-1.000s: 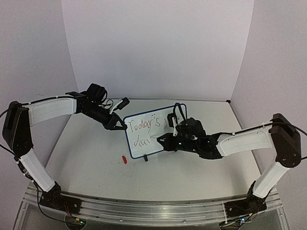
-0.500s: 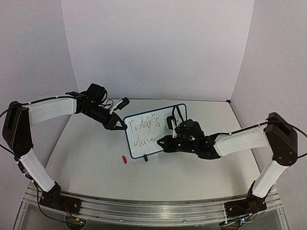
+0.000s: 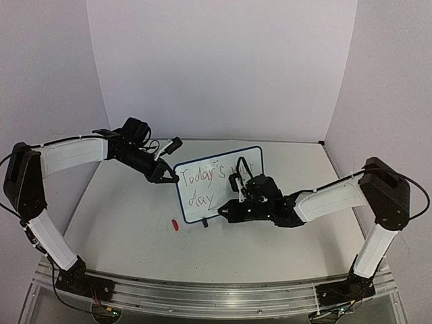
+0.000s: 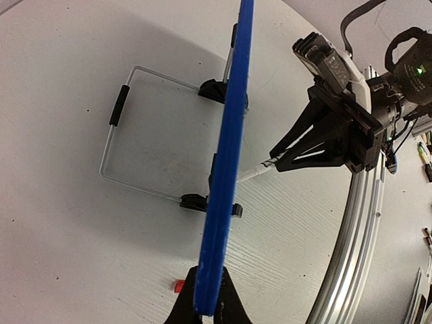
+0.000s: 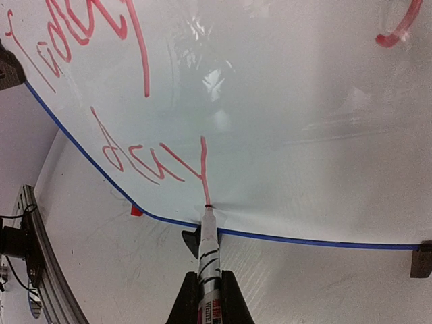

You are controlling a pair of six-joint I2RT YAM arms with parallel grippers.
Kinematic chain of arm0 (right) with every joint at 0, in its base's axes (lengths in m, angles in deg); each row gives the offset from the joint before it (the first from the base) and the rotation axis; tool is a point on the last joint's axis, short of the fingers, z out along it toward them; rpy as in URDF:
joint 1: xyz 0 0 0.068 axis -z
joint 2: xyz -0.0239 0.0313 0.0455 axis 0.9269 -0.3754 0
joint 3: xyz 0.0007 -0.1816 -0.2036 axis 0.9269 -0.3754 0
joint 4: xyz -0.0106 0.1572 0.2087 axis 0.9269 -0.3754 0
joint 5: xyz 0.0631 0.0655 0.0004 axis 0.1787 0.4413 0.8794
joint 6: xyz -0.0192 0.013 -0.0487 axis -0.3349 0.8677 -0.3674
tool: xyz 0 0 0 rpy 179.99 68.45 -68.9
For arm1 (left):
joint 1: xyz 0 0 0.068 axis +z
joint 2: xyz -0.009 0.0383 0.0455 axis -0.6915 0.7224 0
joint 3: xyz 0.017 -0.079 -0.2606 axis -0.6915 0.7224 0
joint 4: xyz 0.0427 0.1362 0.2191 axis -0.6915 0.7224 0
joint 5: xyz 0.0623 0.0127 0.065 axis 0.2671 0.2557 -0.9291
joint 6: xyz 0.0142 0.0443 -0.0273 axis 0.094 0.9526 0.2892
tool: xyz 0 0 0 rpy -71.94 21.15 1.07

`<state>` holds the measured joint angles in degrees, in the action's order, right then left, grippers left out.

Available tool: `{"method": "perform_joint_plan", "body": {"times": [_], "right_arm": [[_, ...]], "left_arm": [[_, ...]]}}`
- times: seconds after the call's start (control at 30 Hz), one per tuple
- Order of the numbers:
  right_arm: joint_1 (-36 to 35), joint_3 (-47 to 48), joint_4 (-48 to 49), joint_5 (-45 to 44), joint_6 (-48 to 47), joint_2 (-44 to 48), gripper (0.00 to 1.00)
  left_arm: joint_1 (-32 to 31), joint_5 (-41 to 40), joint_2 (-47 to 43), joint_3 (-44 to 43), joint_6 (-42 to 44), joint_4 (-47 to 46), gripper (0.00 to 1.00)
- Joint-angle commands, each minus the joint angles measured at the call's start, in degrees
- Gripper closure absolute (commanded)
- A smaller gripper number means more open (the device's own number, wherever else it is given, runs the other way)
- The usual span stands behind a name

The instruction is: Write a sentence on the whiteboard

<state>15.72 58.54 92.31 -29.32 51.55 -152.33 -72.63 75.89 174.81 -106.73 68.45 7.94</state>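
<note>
The whiteboard [image 3: 226, 185] stands upright on the table, tilted back on its wire stand. My left gripper [image 3: 173, 179] is shut on its left edge; in the left wrist view the blue frame [image 4: 229, 155] runs edge-on between my fingers [image 4: 208, 310]. My right gripper [image 3: 233, 209] is shut on a whiteboard marker [image 5: 209, 260], its tip touching the board just above the bottom frame. The sentence [image 3: 202, 178] reads "Today's" plus a word partly hidden by my right arm, with "day" [image 5: 152, 158] below. The marker tip sits at the end of the "y" tail.
A small red marker cap [image 3: 175, 225] lies on the table in front of the board's lower left corner, also in the right wrist view [image 5: 136, 211]. The board's wire stand [image 4: 121, 104] and black feet [image 4: 202, 201] rest behind it. The aluminium base rail [image 3: 216, 293] runs along the near edge.
My right gripper has moved down and left along the board with the marker, drawing the "y" of "day" down to the bottom frame. The left arm has not moved.
</note>
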Motion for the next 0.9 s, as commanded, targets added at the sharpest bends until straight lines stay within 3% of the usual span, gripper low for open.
{"method": "perform_joint_plan", "body": {"times": [0.0, 0.2, 0.4, 0.87], "right_arm": [[0.03, 1.89, 2.24, 0.85, 0.42, -0.92, 1.0], [0.06, -0.72, 5.25, 4.79, -0.95, 4.21, 1.0], [0.11, -3.52, 2.6, -2.13, -0.18, 9.84, 1.0], [0.14, -1.99, -0.38, -8.0, 0.19, 7.28, 1.0]], "left_arm": [[-1.35, -3.97, 2.91, -0.65, 0.68, 1.43, 1.0], [-1.35, -3.89, 2.91, -0.65, 0.64, 1.43, 1.0], [-1.37, -4.01, 2.86, -0.65, 0.62, 1.43, 1.0], [-1.35, -4.05, 2.82, -0.67, 0.62, 1.45, 1.0]]}}
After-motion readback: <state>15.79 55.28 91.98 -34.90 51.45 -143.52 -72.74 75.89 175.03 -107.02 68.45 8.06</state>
